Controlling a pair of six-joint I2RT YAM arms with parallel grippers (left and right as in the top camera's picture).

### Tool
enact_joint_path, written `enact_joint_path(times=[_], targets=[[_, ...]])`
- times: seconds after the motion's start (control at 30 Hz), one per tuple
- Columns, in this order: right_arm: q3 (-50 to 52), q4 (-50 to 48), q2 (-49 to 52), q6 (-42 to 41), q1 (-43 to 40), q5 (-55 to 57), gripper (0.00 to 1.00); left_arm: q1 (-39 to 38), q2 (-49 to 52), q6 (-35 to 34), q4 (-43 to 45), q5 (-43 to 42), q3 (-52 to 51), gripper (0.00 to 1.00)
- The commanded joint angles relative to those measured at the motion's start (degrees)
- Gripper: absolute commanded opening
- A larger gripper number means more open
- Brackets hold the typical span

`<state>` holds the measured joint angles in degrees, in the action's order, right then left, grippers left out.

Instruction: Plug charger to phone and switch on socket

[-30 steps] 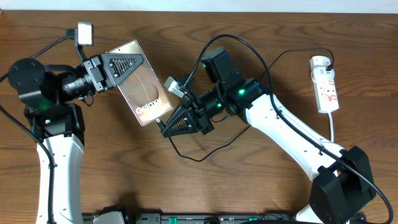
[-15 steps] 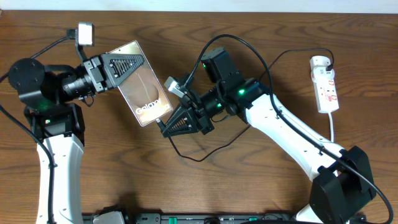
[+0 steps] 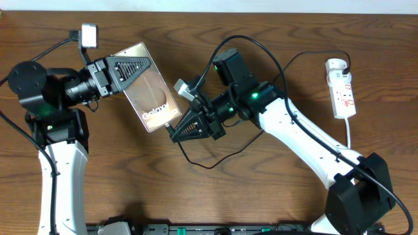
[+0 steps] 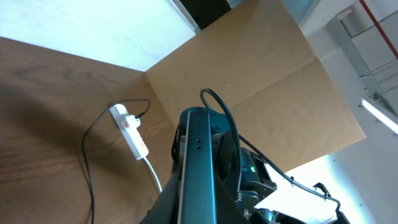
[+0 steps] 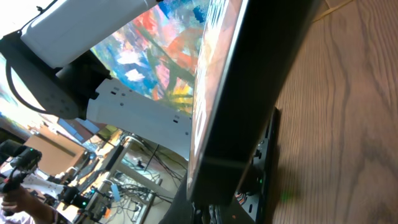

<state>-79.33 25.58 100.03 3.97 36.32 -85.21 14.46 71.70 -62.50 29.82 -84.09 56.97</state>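
The phone (image 3: 155, 94) is lifted off the table at an angle, with my left gripper (image 3: 140, 68) shut on its upper end. In the left wrist view the phone (image 4: 199, 168) shows edge-on between the jaws. My right gripper (image 3: 175, 134) is shut at the phone's lower end, and the charger cable (image 3: 209, 166) loops from it across the table. In the right wrist view the phone (image 5: 249, 74) takes up the middle of the frame and its bottom edge meets the jaws. The plug tip itself is hidden there. The white socket (image 3: 341, 88) lies at the far right, also the socket (image 4: 130, 130) seen from the left wrist.
The socket's white cord (image 3: 348, 134) runs toward the right arm's base. A thin black cable (image 4: 87, 168) trails from the socket's end over the brown wooden table (image 3: 130, 183). The right arm spans the table's middle between phone and socket.
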Motion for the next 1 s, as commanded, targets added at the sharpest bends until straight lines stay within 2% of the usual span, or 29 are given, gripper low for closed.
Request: enact_joint_path(times=[0.0, 0.57, 0.73, 0.97], targets=[[0.3, -1.6, 0.4, -1.5, -0.7, -0.5, 0.01, -0.1, -0.2, 1.0, 0.5, -1.0, 0.3, 0.07], [0.3, -5.9, 0.4, -5.5, -0.7, -0.5, 0.01, -0.6, -0.2, 4.0, 0.5, -2.3, -1.3, 0.07], [0.3, -9.4, 0.4, -9.2, -0.7, -0.5, 0.01, -0.6, -0.2, 7.4, 0.5, -4.7, -1.3, 0.07], [0.3, -14.0, 0.4, -12.0, -0.7, -0.4, 0.01, -0.6, -0.2, 7.9, 0.5, -5.9, -1.4, 0.07]])
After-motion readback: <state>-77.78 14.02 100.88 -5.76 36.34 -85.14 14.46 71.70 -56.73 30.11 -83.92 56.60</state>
